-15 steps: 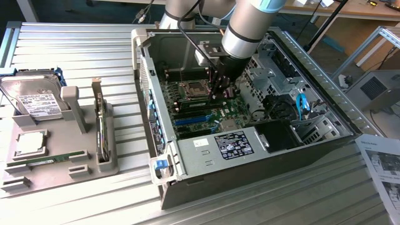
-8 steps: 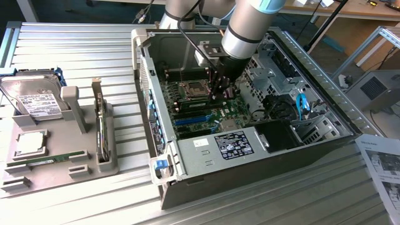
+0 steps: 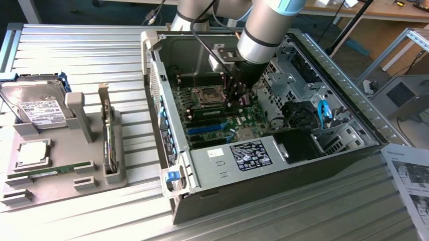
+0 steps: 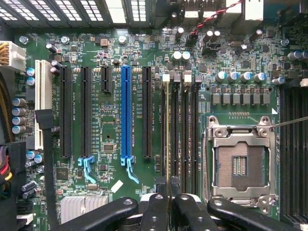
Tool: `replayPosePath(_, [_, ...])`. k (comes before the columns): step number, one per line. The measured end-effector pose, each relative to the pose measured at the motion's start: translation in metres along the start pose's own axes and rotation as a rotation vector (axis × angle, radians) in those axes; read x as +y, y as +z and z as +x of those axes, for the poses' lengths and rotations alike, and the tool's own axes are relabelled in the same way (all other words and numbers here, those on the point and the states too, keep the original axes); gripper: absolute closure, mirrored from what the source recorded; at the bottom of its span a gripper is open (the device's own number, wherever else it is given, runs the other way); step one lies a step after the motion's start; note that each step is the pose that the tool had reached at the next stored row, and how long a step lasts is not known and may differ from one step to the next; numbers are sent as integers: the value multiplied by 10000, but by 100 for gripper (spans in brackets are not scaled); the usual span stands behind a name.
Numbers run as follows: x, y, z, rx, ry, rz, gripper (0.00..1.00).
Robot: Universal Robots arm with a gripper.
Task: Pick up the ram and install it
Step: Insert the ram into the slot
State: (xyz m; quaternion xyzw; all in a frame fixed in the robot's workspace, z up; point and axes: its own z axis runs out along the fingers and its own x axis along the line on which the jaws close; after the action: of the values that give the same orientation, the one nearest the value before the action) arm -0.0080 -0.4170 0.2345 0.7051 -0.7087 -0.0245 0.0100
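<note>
as the arm [image 3: 264, 30] reaches down into it, computer case [image 3: 268, 181]: lies on its side on a slatted metal table [image 3: 80, 55], lid off, board facing up.
motherboard [image 4: 106, 106]: green, with long black slots, one blue slot [image 4: 126, 110] and an open silver processor socket [image 4: 239, 166].
tray [image 3: 60, 193]: grey, on the table at the exterior view's left, well apart from the gripper; it carries a hard drive [image 3: 40, 108], a square silver chip [image 3: 32, 153] and a second green stick [image 3: 47, 172] standing on its long edge near its front.
memory slots [image 4: 185, 130]: a row of narrow black channels between the long black slots and the processor socket.
gripper [image 4: 169, 195]: black, low over the board inside the case, above the memory slots beside the socket; its fingers [image 4: 156, 207] are drawn close, with just a thin gap between them, pinching the ram.
ram, where [image 4: 167, 125]: comes out from between the fingertips and runs along the memory slot furthest from the socket, lined up with it; whether it is pressed fully home, i cannot tell.
ram, look: seen edge-on from the wrist, so it shows as one long, very thin pale strip, straight and upright over the slot; its chips and label are turned out of sight.
</note>
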Motion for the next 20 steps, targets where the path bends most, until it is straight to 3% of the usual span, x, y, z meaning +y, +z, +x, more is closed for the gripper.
replayPosePath(15, [0,10,0,1,0,0,87])
replayPosePath(18, [0,10,0,0,0,0,69])
replayPosePath(19, [0,10,0,0,0,0,69])
replayPosePath(20, [0,10,0,0,0,0,63])
